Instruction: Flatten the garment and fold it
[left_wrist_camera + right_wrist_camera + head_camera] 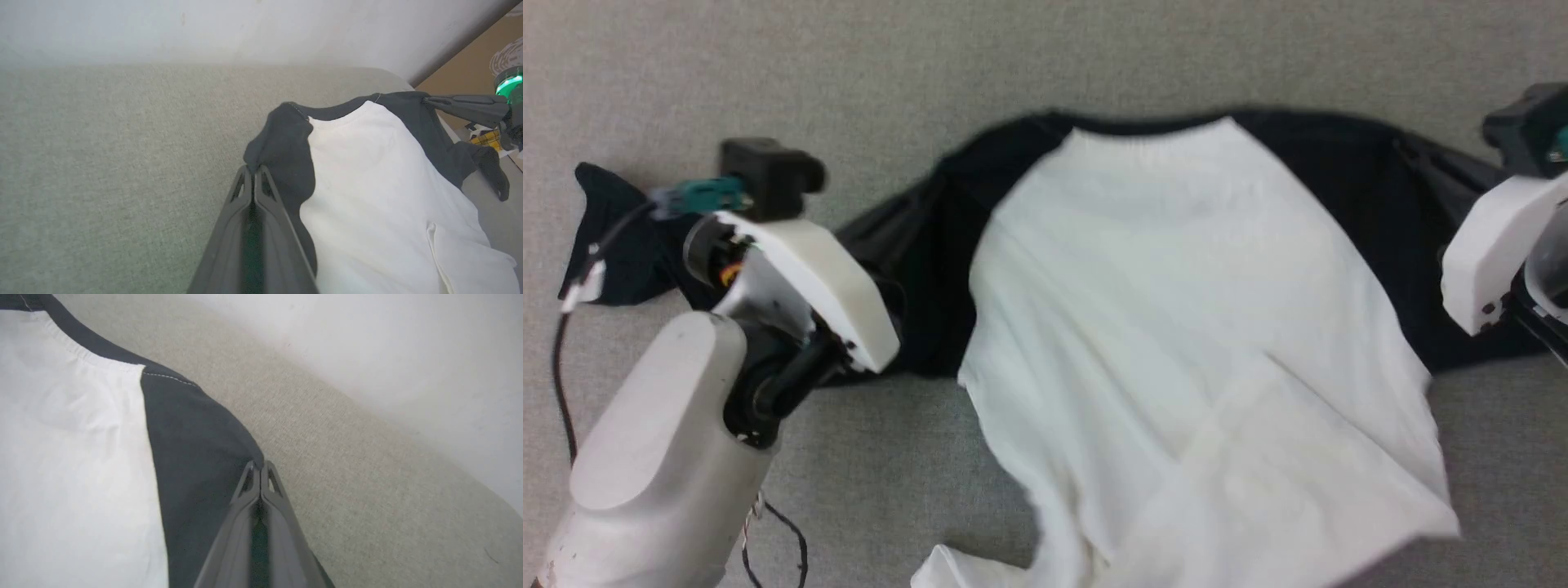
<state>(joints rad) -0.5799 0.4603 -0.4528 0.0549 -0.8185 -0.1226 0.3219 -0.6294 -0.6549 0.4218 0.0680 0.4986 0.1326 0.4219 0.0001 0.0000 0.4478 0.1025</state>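
In the head view the garment [1176,327] is seen spread on a grey fabric surface [768,65], with black sleeves out to both sides. In the left wrist view the left gripper [254,171] is pinched shut on bunched black shoulder cloth. In the right wrist view the right gripper [260,465] is closed on the other sleeve's edge.

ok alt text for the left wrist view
The left gripper, fingers shut, pinches a black shoulder of the white-bodied garment lying on grey fabric. The right gripper grips the far black shoulder at the upper right.
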